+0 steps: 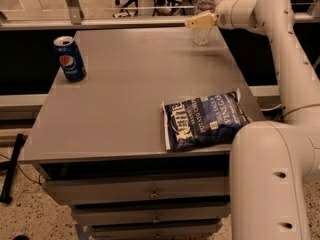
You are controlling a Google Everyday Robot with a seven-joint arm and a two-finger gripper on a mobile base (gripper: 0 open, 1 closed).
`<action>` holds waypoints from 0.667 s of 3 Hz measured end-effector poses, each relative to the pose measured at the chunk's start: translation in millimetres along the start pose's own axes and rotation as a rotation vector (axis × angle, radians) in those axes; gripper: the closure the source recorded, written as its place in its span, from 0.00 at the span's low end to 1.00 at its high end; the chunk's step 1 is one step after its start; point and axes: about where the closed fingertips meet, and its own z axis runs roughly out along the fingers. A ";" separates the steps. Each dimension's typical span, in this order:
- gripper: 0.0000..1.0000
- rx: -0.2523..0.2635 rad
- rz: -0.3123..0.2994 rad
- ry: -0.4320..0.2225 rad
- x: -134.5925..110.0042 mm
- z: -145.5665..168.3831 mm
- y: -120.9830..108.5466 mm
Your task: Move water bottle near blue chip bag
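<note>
Cam view: clear ribbed plastic water bottle w/ white cap [205, 1] stands upright at far right corner of grey table [125, 84], well apart from dark blue crinkly Kettle chip bag [207, 120] lying near the front right edge. Gripper [199, 21] overlaps the bottle at mid-height; can't tell if it's clamped or open. Looks like the grasp step: confirm a firm mid-body hold, lift just clear, bring it toward the bag, set down upright beside it w/o touching the bag.
</note>
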 end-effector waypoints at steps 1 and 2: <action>0.41 -0.020 0.009 -0.005 0.5 -4.7 1.3; 0.64 -0.044 0.006 -0.006 1.6 -11.1 4.6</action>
